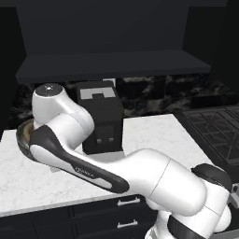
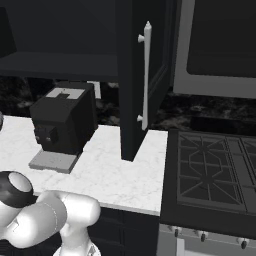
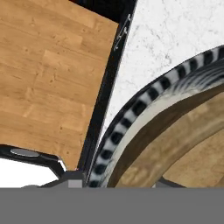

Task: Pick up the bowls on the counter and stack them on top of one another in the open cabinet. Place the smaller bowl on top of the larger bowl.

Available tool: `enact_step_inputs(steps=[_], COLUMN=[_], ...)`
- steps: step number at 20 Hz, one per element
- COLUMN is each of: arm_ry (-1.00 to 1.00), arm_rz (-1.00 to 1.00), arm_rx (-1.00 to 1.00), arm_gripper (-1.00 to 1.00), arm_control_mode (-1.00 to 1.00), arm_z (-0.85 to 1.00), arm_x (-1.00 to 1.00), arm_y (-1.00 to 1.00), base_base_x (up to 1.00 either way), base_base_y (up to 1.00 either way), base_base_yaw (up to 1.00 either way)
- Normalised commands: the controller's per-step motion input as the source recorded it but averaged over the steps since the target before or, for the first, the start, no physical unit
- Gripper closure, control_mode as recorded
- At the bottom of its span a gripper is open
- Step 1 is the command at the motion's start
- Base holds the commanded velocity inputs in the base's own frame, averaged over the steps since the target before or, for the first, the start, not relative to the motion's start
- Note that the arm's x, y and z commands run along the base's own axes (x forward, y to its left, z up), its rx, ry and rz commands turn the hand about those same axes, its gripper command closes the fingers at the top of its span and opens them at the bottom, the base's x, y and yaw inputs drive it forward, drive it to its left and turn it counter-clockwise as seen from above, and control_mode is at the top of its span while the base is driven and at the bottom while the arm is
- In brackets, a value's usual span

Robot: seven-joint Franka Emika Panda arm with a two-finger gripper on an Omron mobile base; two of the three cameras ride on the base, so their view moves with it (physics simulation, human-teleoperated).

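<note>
Pretty chunky glossy white robot arm with rounded, bulbous segments, black bands at the joints, a dark cap on one joint, and small pale lettering along a black strip.

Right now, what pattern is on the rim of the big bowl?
Dark and pale stripes run around the larger bowl's rim; the hand view shows it best.

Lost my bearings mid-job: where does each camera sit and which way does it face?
Left base view: behind the arm's left, facing forward-down at counter, coffee machine, open cabinet; arm crosses from lower right.
Right base view: behind its right, facing the same counter plus stove; elbow lower left.
Hand view: on the hand, looking down over the larger bowl rim, past the counter edge to wooden floor.
Base views share counter, coffee machine, stove.
</note>
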Motion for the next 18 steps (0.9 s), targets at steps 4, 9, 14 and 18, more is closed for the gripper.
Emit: enact_step_inputs(steps=[4,9,14,18], arm_ry=[0.0,-0.05,-0.14,-0.23], arm_rz=[0.16,0.2,0.21,0.18], arm_rx=[-0.14,-0.17,-0.21,-0.28], arm_gripper=[1.0,1.0,1.0,1.0], arm_control_mode=[-1.0,-1.0,-1.0,-1.0], arm_z=[1.0,1.0,0.95,0.65], arm_x=[-0.49,-0.34,-0.12,-0.09], arm_y=[-0.25,-0.58,-0.78,-0.86], base_base_x=[0.0,0.0,0.0,0.0], base_base_y=[0.0,0.0,0.0,0.0], base_base_yaw=[0.0,0.0,0.0,0.0])
